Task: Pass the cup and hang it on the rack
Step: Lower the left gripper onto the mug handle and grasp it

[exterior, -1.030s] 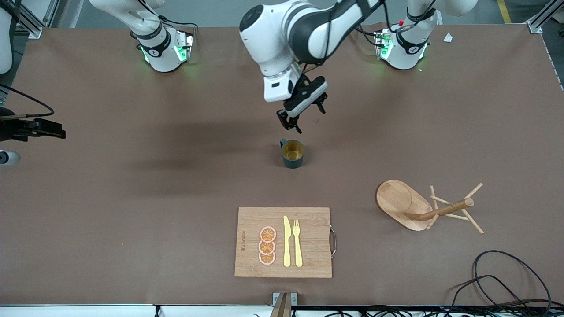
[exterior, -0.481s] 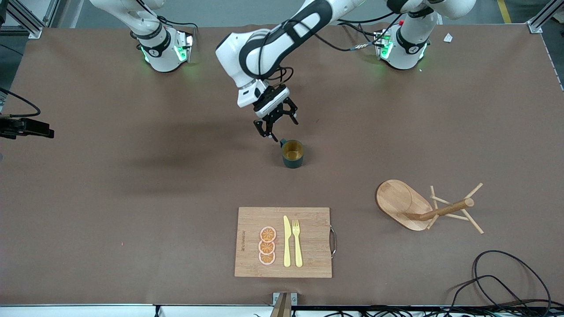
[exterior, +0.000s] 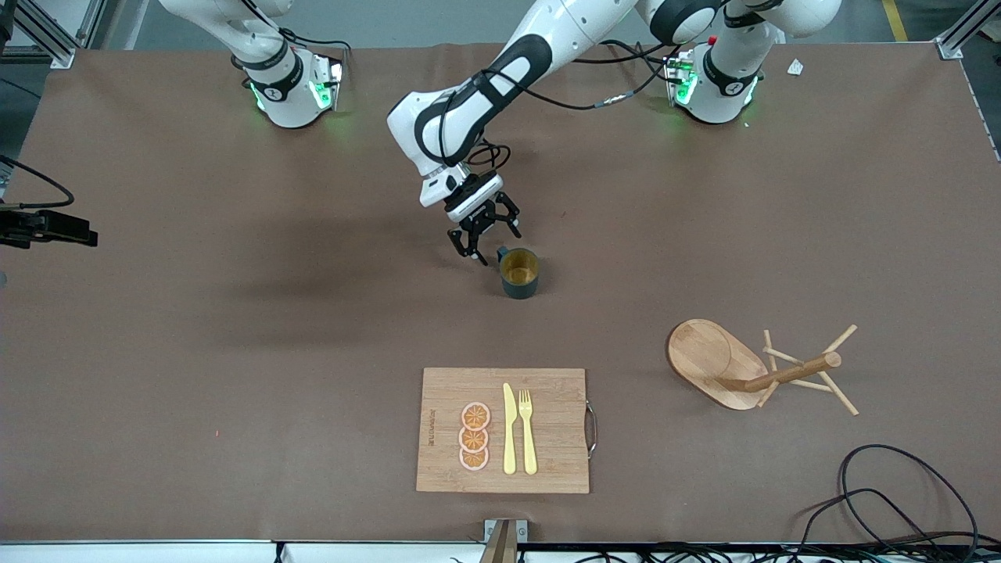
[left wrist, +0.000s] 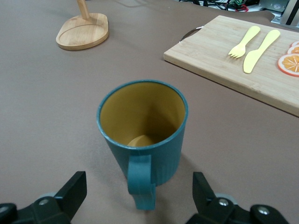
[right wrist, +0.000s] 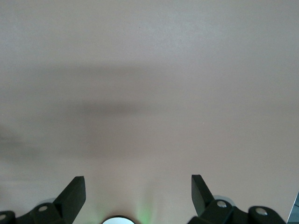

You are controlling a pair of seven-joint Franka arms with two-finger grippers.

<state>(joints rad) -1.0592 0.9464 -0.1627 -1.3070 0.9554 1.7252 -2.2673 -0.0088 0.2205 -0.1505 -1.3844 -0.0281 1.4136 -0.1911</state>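
Cup (exterior: 519, 273) upright mid-table, handle (left wrist: 141, 181) facing left gripper (exterior: 483, 238), which hangs low just beside it, fingers spread wide, empty. Looks light, rigid, smooth-walled; likely slippery. Handle or rim wall best hold. Rack (exterior: 751, 366) nearer camera, toward left arm's end. Right gripper (right wrist: 138, 198) waits, fingers apart.

No legible text (board mark unreadable)
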